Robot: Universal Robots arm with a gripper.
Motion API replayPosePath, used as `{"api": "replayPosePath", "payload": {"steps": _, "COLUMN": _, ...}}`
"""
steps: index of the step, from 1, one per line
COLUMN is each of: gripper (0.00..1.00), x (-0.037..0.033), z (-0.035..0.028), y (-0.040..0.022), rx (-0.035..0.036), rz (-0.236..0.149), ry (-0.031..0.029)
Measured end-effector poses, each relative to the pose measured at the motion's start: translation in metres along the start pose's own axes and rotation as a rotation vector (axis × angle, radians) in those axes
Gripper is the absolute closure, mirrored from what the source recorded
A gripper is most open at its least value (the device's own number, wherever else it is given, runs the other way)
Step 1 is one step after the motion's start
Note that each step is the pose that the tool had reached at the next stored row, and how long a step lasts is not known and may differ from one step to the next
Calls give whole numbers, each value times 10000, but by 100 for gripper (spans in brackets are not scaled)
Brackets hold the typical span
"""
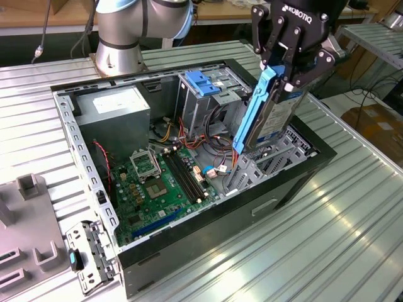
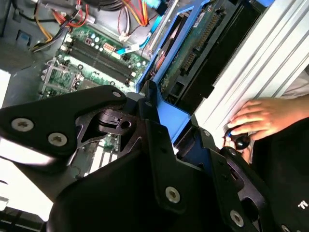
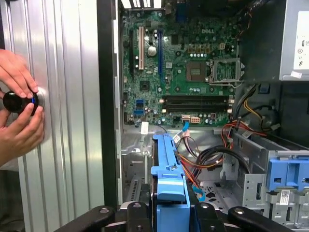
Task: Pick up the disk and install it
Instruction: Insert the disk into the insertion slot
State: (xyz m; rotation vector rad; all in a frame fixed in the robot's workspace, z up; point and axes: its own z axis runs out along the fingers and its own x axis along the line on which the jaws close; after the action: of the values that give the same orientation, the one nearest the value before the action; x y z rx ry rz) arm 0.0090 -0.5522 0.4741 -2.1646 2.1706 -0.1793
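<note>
In the exterior view my gripper (image 1: 284, 80) is around the upper end of the disk (image 1: 267, 116), a dark drive with bright blue rails. The disk stands on edge and tilted, its lower end just above the metal drive bay (image 1: 261, 165) at the exterior view's right of the open computer case (image 1: 208, 226). In the second wrist view the disk (image 2: 190, 53) shows its green circuit side between my black fingers (image 2: 159, 159). The first wrist view shows the blue rail (image 3: 166, 166) running away from my gripper (image 3: 169, 212) towards the case floor.
Inside the case lie the motherboard (image 1: 157, 182), the power supply (image 1: 116, 110), loose cables (image 1: 214, 123) and a light-blue latch plate (image 1: 204, 82) on another cage. A person's hands (image 3: 19, 111) hold a black knob (image 3: 14, 101) on the ribbed table. A metal bracket (image 1: 91, 251) lies beside the case.
</note>
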Motion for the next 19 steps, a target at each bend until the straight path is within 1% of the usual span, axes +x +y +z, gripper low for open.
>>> {"api": "replayPosePath", "payload": {"steps": 2, "gripper": 63, "x": 14, "z": 33, "y": -76, "rx": 0, "rz": 0, "ry": 1}}
{"api": "replayPosePath", "payload": {"steps": 4, "gripper": 63, "x": 28, "z": 76, "y": -180, "rx": 0, "rz": 1, "ry": 2}}
{"api": "replayPosePath", "payload": {"steps": 6, "gripper": 63, "x": 39, "z": 116, "y": -257, "rx": 0, "rz": 0, "ry": 1}}
{"api": "replayPosePath", "payload": {"steps": 8, "gripper": 63, "x": 41, "z": 140, "y": -273, "rx": 0, "rz": -1, "ry": 2}}
{"api": "replayPosePath", "payload": {"steps": 9, "gripper": 63, "x": 42, "z": 169, "y": -270, "rx": -1, "rz": 2, "ry": 2}}
{"api": "replayPosePath", "payload": {"steps": 10, "gripper": 63, "x": 41, "z": 191, "y": -285, "rx": -6, "rz": 0, "ry": 0}}
{"api": "replayPosePath", "payload": {"steps": 12, "gripper": 63, "x": 40, "z": 209, "y": -310, "rx": -14, "rz": -1, "ry": 2}}
{"api": "replayPosePath", "payload": {"steps": 19, "gripper": 63, "x": 39, "z": 258, "y": -312, "rx": -14, "rz": -9, "ry": 0}}
